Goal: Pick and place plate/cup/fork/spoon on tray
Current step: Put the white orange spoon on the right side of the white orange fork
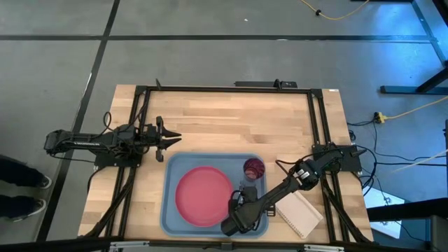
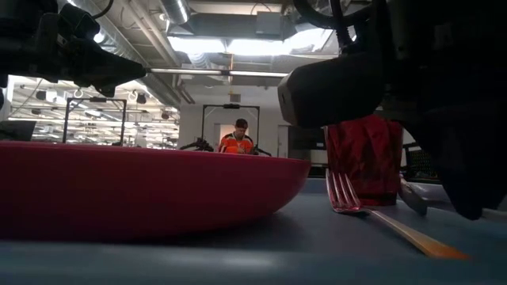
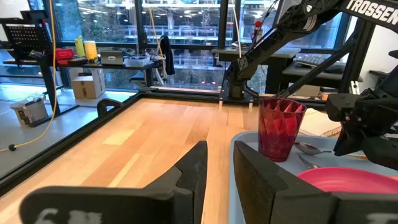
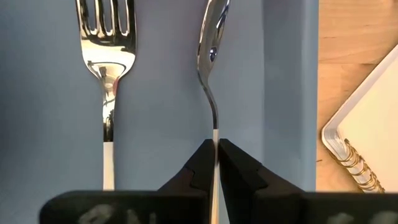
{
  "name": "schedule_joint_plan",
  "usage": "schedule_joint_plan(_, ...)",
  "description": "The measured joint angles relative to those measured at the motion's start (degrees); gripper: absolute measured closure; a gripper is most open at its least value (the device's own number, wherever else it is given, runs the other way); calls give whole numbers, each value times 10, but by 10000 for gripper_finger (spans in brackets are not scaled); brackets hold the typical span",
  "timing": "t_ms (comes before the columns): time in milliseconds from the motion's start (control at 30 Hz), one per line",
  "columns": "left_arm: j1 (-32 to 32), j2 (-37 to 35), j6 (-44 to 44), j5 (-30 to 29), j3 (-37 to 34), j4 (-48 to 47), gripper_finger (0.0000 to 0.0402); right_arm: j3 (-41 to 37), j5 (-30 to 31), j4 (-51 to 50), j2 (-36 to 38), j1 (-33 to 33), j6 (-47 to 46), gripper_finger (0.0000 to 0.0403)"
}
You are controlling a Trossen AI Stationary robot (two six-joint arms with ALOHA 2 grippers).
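Right pincer (image 4: 216,163) grips the spoon (image 4: 210,56) by its handle, on edge, beside the fork (image 4: 107,62) in the tray (image 4: 289,74). Left pincer (image 1: 168,139) waits released over the tabletop (image 1: 231,119).

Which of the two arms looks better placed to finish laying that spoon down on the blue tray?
The right. Its gripper is over the tray, jaws closed on the spoon beside the fork. The left gripper waits off the tray's far corner, empty.

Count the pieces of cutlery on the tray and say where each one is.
2. The fork lies flat on the tray, right of the plate. The spoon lies beside it, its handle pinched in the right gripper. None seem hidden.
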State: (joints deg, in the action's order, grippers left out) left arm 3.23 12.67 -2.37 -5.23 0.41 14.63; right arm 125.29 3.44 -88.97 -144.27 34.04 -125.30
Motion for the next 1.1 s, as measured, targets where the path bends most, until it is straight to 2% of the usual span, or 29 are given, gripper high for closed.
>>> schedule_joint_plan(233,0,0,0,0,0,0,331,0,0,6,0,0,0,373)
schedule_joint_plan(467,0,0,0,0,0,0,331,0,0,7,-1,0,-1,337)
schedule_joint_plan(967,0,0,0,0,0,0,331,0,0,6,-1,0,-1,334)
schedule_joint_plan(1100,0,0,0,0,0,0,331,9,18,10,-1,1,0,334)
